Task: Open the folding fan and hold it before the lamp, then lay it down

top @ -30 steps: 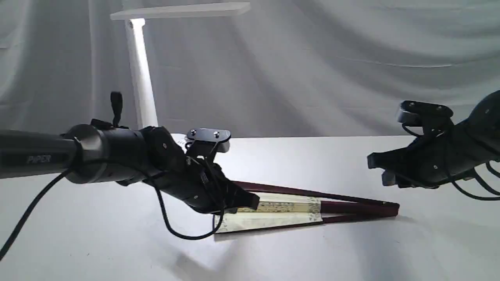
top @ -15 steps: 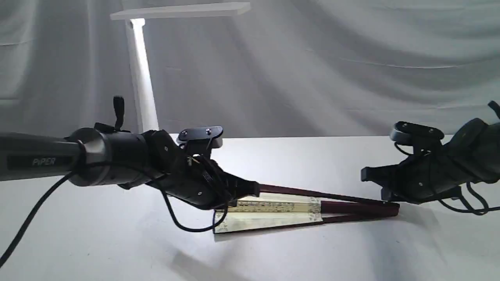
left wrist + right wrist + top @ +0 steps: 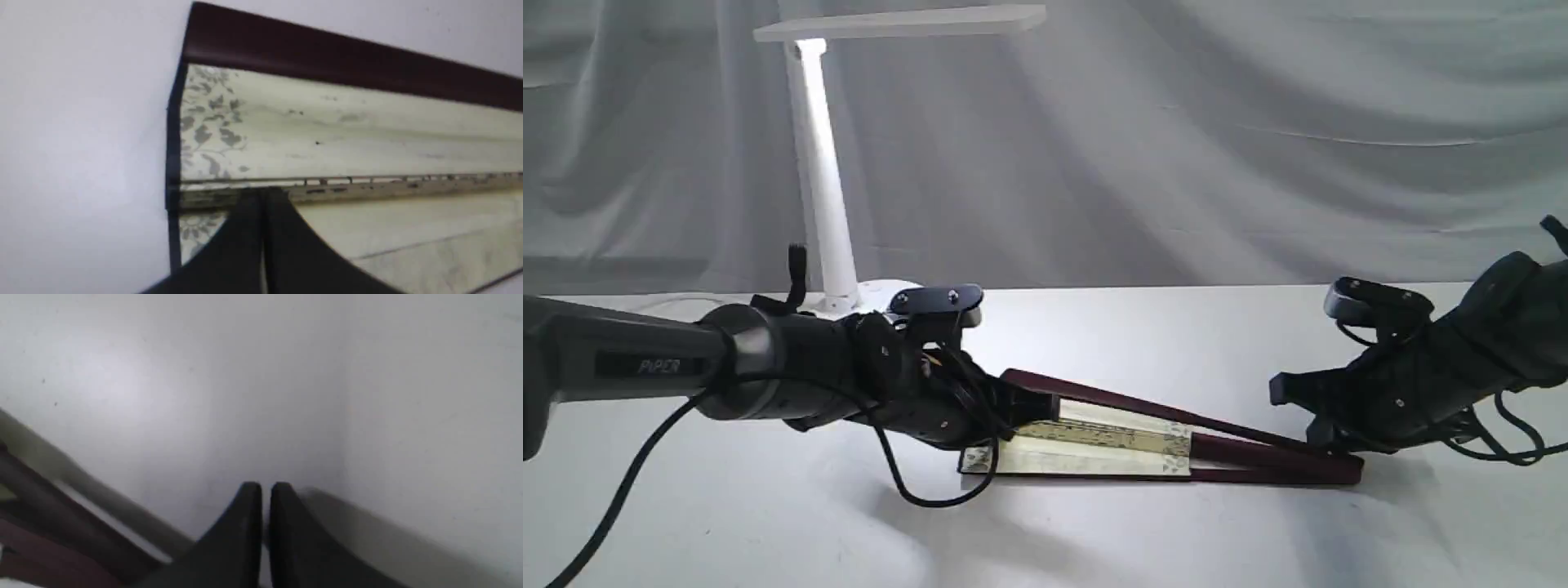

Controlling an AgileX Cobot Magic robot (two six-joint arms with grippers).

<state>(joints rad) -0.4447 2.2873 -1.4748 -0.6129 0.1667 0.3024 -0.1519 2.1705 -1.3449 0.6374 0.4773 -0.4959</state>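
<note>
The folding fan [image 3: 1094, 445] lies partly spread on the white table [image 3: 1143, 327], its cream pleats between dark maroon ribs that meet at the right. My left gripper [image 3: 1045, 404] is at the fan's wide end. In the left wrist view the left gripper [image 3: 265, 194] is shut, its tips resting on a pleat ridge of the fan [image 3: 327, 134]; I cannot tell if paper is pinched. My right gripper [image 3: 1290, 404] hovers low by the rib end. In the right wrist view the right gripper [image 3: 265, 490] is shut on nothing, over bare table beside the ribs [image 3: 36, 535]. The white lamp [image 3: 821, 180] stands behind the left arm.
A grey cloth backdrop [image 3: 1217, 139] hangs behind the table. The lamp's round base [image 3: 882, 292] sits just behind the left wrist. A black cable [image 3: 931, 490] loops down from the left arm onto the table in front of the fan.
Both arms have come down. The left gripper dropped onto the fan's wide end and the fan shifted, its near edge now level. The right gripper sank and moved left toward the rib end.
</note>
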